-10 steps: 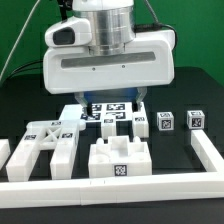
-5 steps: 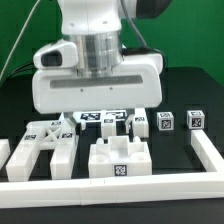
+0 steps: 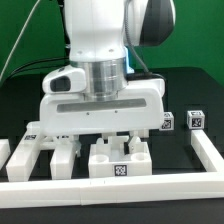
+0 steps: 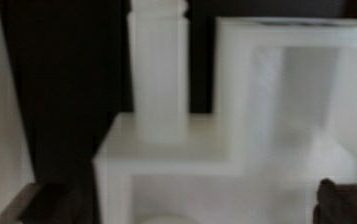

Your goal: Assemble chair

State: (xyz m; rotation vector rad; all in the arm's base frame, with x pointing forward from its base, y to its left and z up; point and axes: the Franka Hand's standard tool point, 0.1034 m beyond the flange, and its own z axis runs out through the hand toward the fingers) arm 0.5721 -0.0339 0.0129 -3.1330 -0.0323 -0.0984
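Note:
The chair's matte-white parts lie on the black table. A notched block sits at the front middle, a slotted frame on the exterior view's left, and two small tagged cubes on the right. My gripper hangs low, just above and behind the notched block, and its wide hand hides the parts behind it. In the wrist view a blurred white blocky part fills the picture very close. My gripper is open, with a dark fingertip showing at each lower corner.
A long plain white border rail runs along the table's front edge and up the exterior view's right side. The large glossy robot body fills the upper middle of the view.
The hand has come down and toward the front. It now covers the tagged parts that showed below it and sits right over the notched block.

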